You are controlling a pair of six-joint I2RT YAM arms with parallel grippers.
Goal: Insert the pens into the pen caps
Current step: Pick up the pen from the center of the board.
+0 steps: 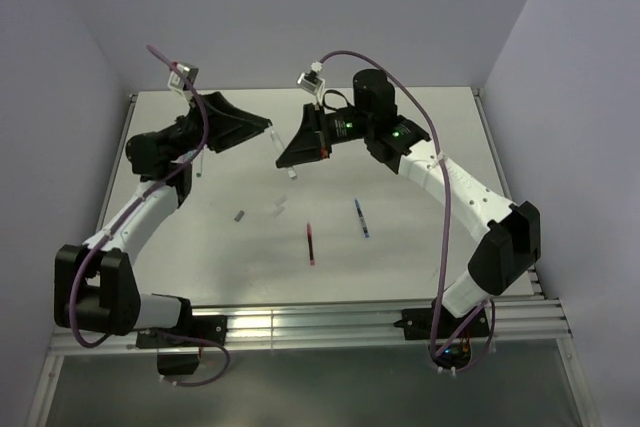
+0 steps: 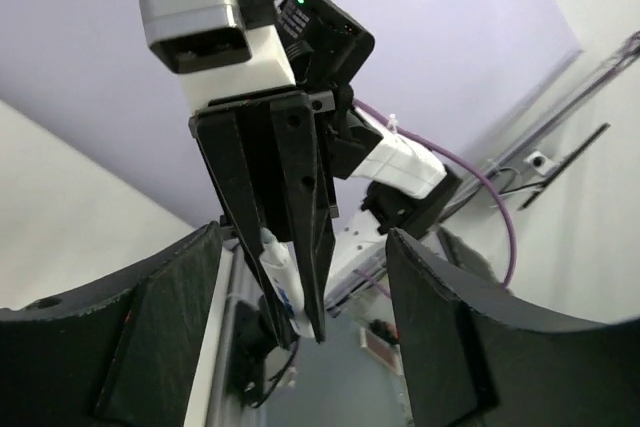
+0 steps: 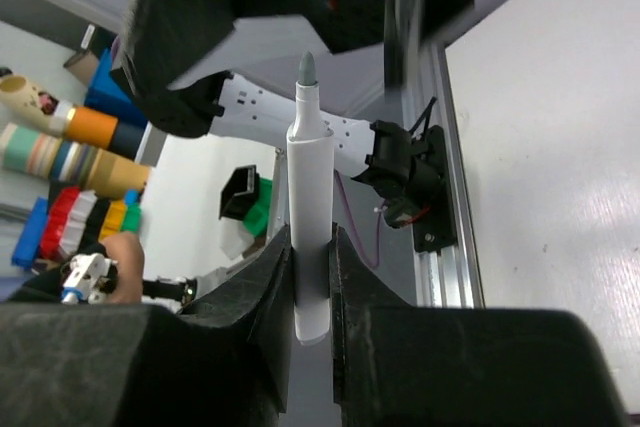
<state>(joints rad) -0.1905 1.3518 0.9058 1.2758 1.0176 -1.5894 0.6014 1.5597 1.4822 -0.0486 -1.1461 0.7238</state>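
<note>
The right pincer point(image 3: 311, 247) is pressed together on a white pen point(image 3: 309, 187). It pinches the lower part of the barrel between both fingers. The pen stands upright in the wrist view, with its grey tip uncovered and pointing away from the pincer. It is held in the air above the desk point(image 1: 420, 167) and does not touch it.

The left pincer point(image 1: 266, 128) is spread wide. In its own wrist view its two fingers point(image 2: 160, 337) stand far apart and nothing is held between them. It hangs above the far part of the desk, just beside the right pincer, and the two point toward each other. The pen's tip is directed toward the left pincer.

On the desk, near the middle, lie a red pen point(image 1: 310, 244) and a blue pen point(image 1: 360, 219), apart from each other. A grey cap point(image 1: 240, 215) lies to the left of the red pen, well apart from it.
</note>
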